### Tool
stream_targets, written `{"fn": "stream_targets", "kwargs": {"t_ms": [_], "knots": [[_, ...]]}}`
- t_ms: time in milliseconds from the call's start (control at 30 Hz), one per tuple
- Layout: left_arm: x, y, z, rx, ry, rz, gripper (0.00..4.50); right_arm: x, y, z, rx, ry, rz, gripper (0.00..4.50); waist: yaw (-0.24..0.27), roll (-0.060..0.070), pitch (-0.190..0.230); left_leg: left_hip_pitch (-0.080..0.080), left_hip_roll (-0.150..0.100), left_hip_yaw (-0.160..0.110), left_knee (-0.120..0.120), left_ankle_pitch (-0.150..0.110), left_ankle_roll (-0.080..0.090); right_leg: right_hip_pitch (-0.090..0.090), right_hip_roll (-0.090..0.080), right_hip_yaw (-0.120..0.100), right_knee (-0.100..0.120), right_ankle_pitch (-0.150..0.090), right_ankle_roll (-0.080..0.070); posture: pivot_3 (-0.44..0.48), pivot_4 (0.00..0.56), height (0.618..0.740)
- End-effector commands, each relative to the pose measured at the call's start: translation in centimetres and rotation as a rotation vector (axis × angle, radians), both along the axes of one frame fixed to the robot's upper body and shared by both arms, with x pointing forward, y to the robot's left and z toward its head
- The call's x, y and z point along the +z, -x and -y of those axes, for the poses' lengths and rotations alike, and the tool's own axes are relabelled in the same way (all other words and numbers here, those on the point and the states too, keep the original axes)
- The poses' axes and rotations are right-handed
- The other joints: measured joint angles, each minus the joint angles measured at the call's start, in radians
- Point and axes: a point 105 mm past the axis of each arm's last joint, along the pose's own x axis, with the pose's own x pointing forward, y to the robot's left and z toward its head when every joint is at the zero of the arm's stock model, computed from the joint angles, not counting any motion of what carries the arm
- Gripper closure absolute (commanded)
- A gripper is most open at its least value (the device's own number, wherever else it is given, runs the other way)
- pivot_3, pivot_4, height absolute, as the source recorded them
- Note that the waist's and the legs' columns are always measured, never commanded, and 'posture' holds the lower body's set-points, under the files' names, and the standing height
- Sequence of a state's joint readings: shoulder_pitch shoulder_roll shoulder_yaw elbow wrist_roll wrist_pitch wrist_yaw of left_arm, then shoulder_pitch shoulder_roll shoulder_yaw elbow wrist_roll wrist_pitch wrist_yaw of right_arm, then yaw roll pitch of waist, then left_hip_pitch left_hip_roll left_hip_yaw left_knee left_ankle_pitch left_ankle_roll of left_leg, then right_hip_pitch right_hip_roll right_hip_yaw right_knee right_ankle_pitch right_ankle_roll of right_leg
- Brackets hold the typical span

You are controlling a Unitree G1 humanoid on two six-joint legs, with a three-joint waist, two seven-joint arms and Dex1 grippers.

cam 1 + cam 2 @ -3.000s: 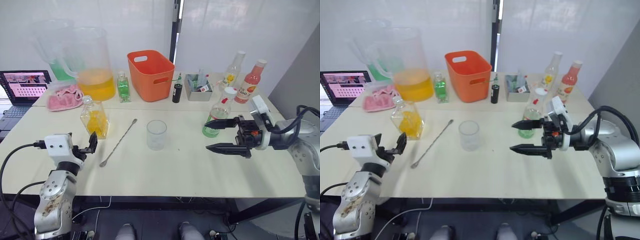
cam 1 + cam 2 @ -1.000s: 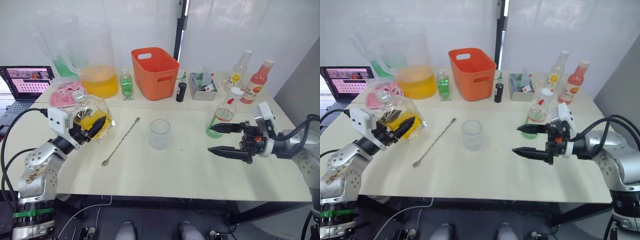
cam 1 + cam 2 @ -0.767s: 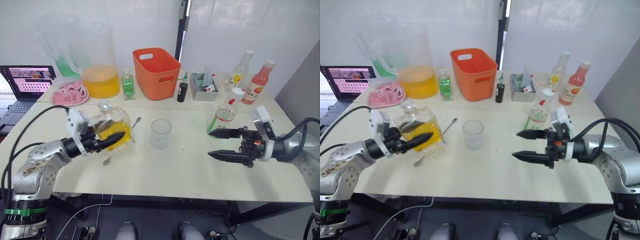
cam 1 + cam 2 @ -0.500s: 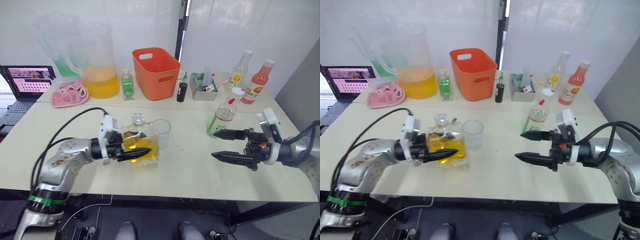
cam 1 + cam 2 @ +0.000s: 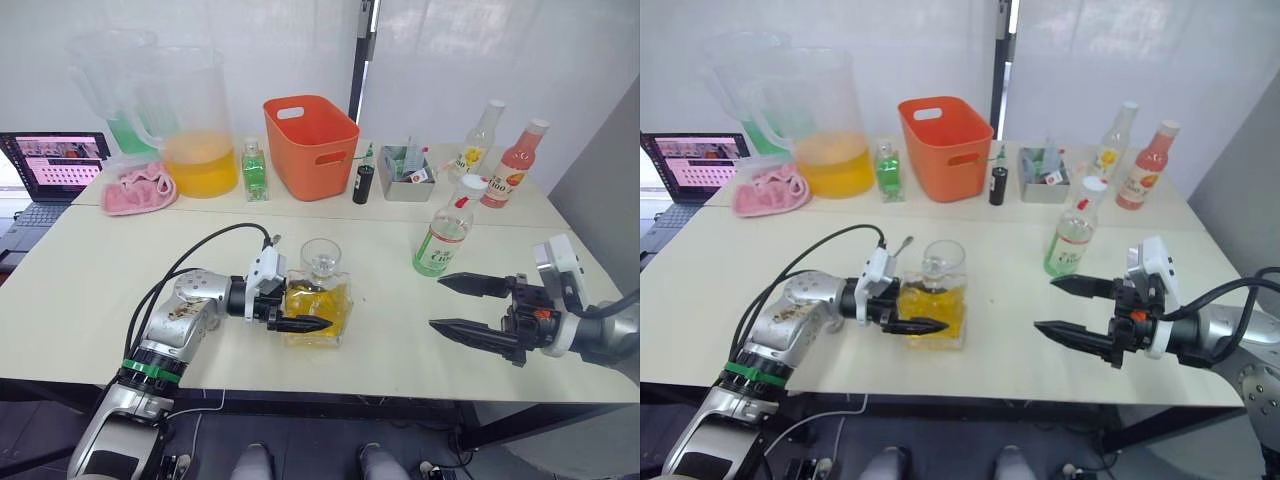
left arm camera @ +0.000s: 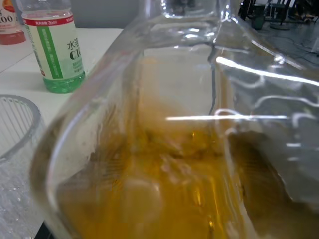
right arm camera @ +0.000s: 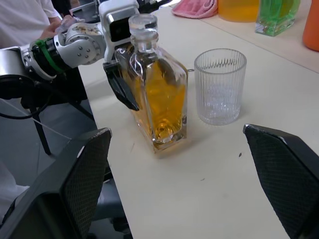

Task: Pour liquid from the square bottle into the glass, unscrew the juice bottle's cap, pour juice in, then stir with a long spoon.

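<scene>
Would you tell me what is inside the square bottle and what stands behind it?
The square bottle holds amber liquid in its lower part. The glass stands just behind it, apparently empty. The long spoon's tip shows beyond; the rest is covered.

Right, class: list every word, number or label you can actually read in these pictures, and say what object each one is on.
"C10": large green characters on the juice bottle's label, seen in the left wrist view.
Chinese characters above it on that label: too blurred to read reliably.
"100": on the pink bottle's label.
Yellow-flower bottle label: too small to read.
Laptop screen: too small to read.
</scene>
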State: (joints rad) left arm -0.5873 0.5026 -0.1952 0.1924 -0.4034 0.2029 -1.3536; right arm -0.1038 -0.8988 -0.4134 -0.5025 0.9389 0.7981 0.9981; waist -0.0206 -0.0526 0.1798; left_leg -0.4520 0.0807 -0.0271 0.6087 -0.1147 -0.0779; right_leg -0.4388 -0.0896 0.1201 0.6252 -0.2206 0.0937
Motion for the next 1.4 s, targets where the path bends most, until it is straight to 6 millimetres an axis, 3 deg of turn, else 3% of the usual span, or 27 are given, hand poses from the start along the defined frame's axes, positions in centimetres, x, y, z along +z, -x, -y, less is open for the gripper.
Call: {"fn": "stream_targets", "kwargs": {"t_ms": [33,233,300,367,400,600,767,1100,1267,1400], "knots": [[1.6,0.2,0.2,-0.043,0.026,0.098,1.69,1.1,0.5,0.1,-0.004,-0.003,0.045,0.0,0.001,0.0,0.0,0.0,0.0,0.0,0.0,0.0,0.0,0.0,0.0,0.0,0.0,0.0,0.0,0.0,0.15,0.717],[0.3,0.2,-0.4,-0.024,-0.011,0.042,1.69,1.2,0.9,-0.5,0.028,0.002,0.048,0.0,0.001,0.0,0.0,0.0,0.0,0.0,0.0,0.0,0.0,0.0,0.0,0.0,0.0,0.0,0.0,0.0,0.15,0.717],[0.3,0.3,-0.8,-0.019,-0.005,0.005,0.66,1.3,1.0,-0.7,0.043,0.005,0.05,0.0,0.0,0.0,0.0,0.0,0.0,0.0,0.0,0.0,0.0,0.0,0.0,0.0,0.0,0.0,0.0,0.0,0.15,0.717],[0.5,0.5,-1.2,-0.011,0.005,-0.017,0.09,1.5,1.0,-0.7,0.047,0.006,0.054,0.0,0.0,0.0,0.0,0.001,0.0,0.0,0.0,0.0,0.0,0.001,0.0,0.0,0.0,0.0,0.0,0.0,0.15,0.717],[0.7,0.6,-1.5,-0.009,0.004,-0.02,0.04,1.6,1.0,-0.7,0.048,0.007,0.055,0.0,0.0,0.0,0.0,0.001,0.0,0.0,0.0,0.0,0.0,0.001,0.0,0.0,0.0,0.0,0.0,0.0,0.15,0.717],[1.5,0.9,-2.2,0.018,0.007,-0.016,0.04,1.6,0.7,-1.0,0.066,0.002,0.051,0.0,0.001,0.0,0.0,0.001,0.0,0.0,0.0,0.0,0.0,0.001,0.0,0.0,0.0,0.0,0.0,0.0,0.15,0.717],[2.6,1.5,-1.5,-0.005,0.022,-0.002,0.04,1.6,0.2,-1.3,0.079,-0.004,0.054,0.0,0.002,0.0,0.0,0.002,0.0,0.0,0.0,0.0,0.0,0.002,0.0,0.0,0.0,0.0,0.0,0.0,0.15,0.717],[2.7,1.2,-0.2,-0.006,0.002,0.043,0.04,1.4,-0.3,-1.4,0.063,-0.006,0.064,0.0,0.003,0.0,0.0,0.002,0.0,0.0,0.001,0.0,0.0,0.002,0.0,0.0,0.0,0.0,0.0,0.0,0.15,0.717],[3.1,0.5,-0.2,0.02,0.017,0.059,1.53,1.3,-0.3,-1.3,0.055,-0.004,0.065,0.0,0.003,0.0,0.0,0.002,0.0,0.0,0.001,0.0,0.0,0.002,0.0,0.0,0.001,0.0,0.0,0.0,0.15,0.717],[3.1,0.5,-0.2,0.012,0.023,0.059,1.66,1.2,-0.4,-1.5,0.053,-0.006,0.069,0.0,0.003,0.0,0.0,0.002,0.0,0.0,0.0,0.0,0.0,0.002,0.0,0.0,0.001,0.0,0.0,0.0,0.15,0.717]]}}
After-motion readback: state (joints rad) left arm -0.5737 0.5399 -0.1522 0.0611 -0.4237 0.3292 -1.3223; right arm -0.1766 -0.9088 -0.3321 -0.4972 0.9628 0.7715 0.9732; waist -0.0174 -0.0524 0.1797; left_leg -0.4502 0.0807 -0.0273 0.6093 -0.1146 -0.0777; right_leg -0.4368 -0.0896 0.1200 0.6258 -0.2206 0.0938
